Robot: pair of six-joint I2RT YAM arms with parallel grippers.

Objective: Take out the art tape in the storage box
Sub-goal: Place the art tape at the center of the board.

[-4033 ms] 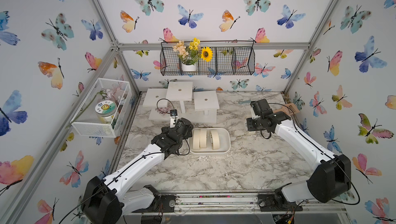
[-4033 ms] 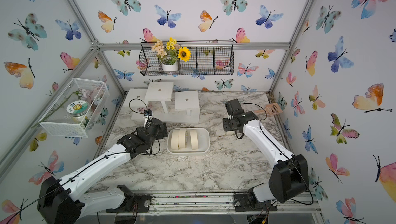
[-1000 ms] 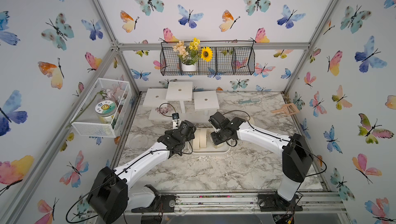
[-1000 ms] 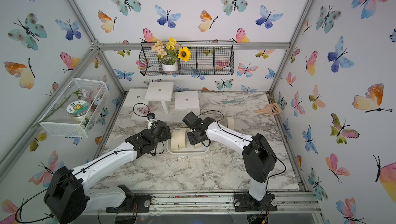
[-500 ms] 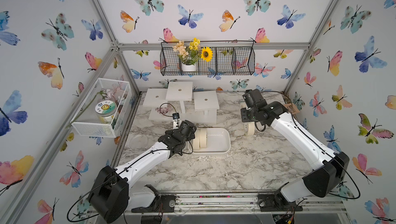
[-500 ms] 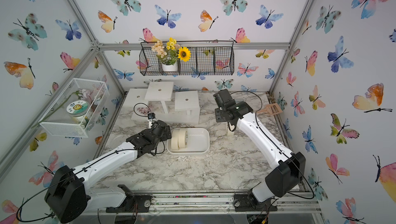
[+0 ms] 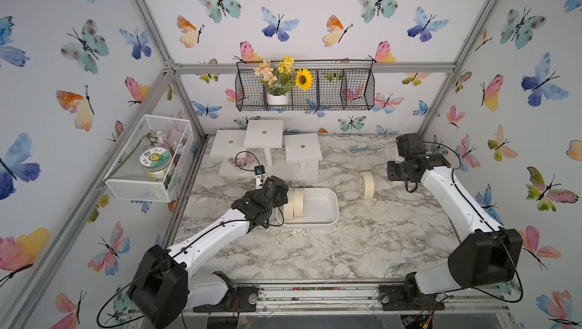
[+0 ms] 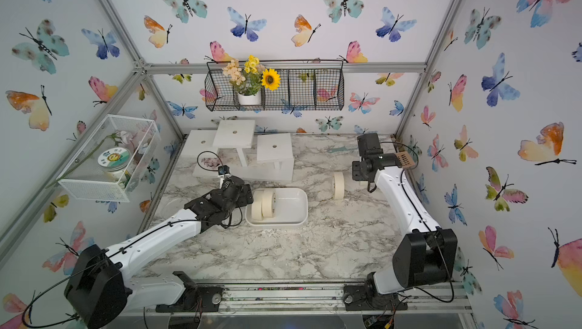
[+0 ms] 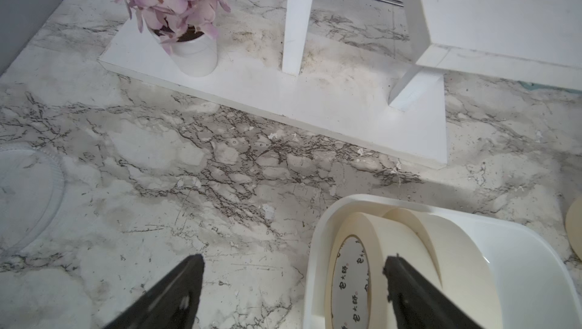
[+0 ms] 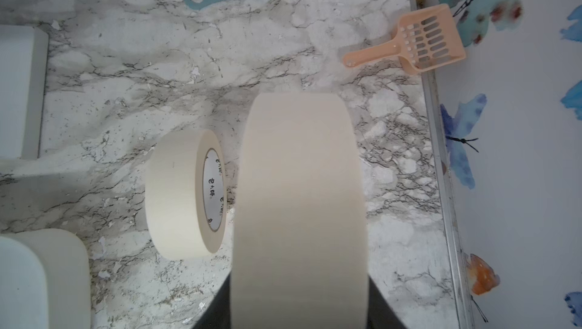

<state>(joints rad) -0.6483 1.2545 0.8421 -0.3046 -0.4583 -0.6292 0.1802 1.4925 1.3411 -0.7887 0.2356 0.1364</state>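
Halfway done: two art tape rolls (image 7: 294, 203) sit in the storage box (image 7: 327, 215) beside the spread-open left gripper (image 9: 293, 261), a third roll (image 7: 366, 185) stands on the table (image 7: 315, 248), and the right gripper (image 10: 297, 307) clamps a fourth roll (image 10: 299, 201) near the table's right edge

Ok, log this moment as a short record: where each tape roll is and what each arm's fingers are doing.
storage box: on the marble table, near its middle
rolls in box: two, on edge, side by side at the end nearest the left arm
roll on table: one, on edge, apart from the box, on the right arm's side
held roll: one, clamped in the right gripper
left gripper: fingers open, at the box's near end, holding nothing
left to take out: two rolls
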